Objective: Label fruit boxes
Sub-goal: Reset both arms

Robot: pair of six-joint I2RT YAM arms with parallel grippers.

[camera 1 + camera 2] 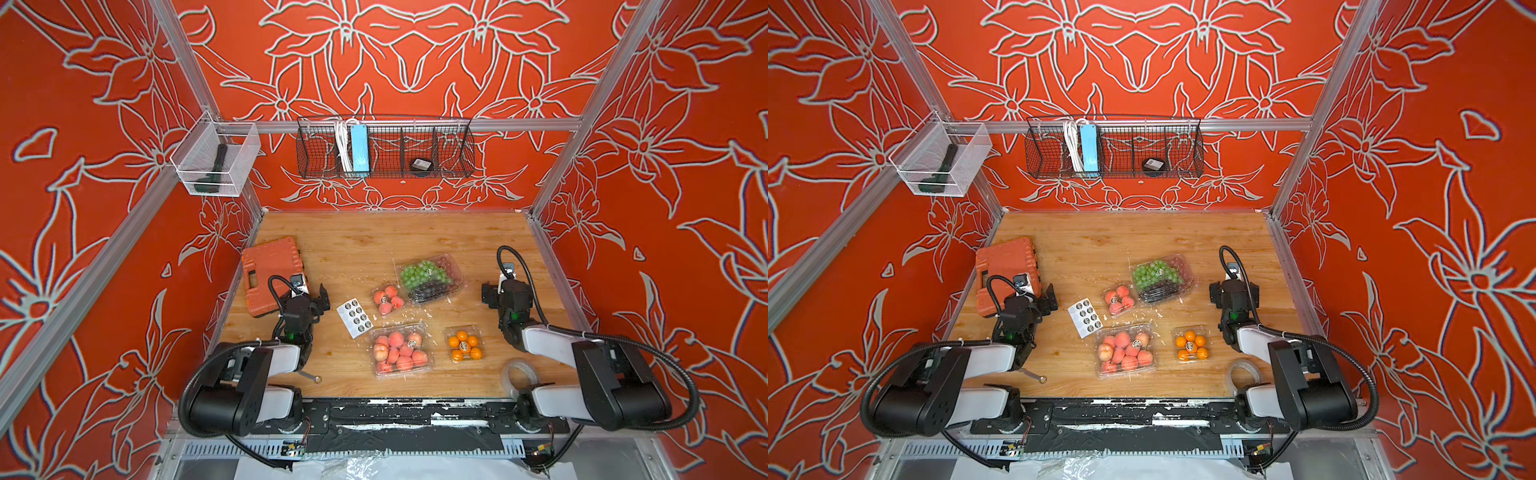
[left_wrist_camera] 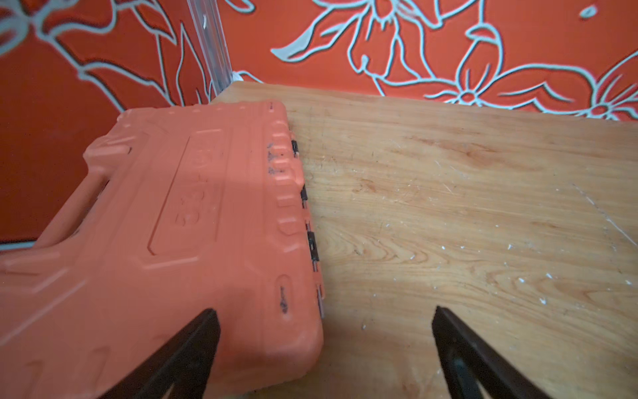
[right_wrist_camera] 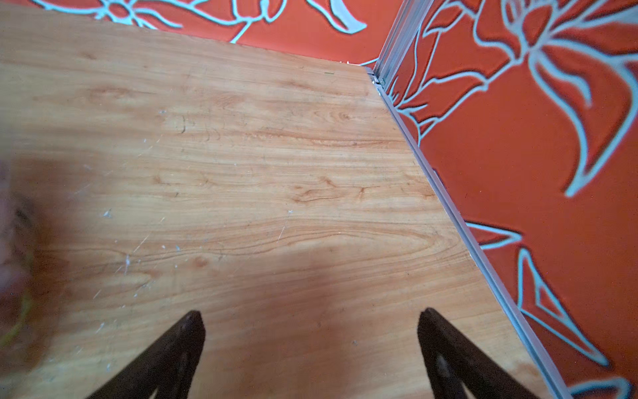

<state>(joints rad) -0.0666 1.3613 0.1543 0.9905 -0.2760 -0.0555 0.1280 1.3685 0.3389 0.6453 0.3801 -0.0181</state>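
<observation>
You see your right gripper [image 3: 310, 314] with its two dark fingers [image 3: 172, 352] spread wide above the scratched, white-flecked wooden tabletop [image 3: 241, 172], with nothing between them. An aluminium rail [image 3: 466, 235] edges the table's right side and meets a post [image 3: 397, 34] at the far corner, against the red floral wall [image 3: 500, 155]. To the gripper's left is a blurred pale shape [image 3: 10, 248], too blurred to identify.

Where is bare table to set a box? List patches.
Widest: far strip of table between back wall and grape box, beside the orange tool case. Narrower: near edge before the large peach box. Crowded: middle, around the sticker sheet.
</observation>
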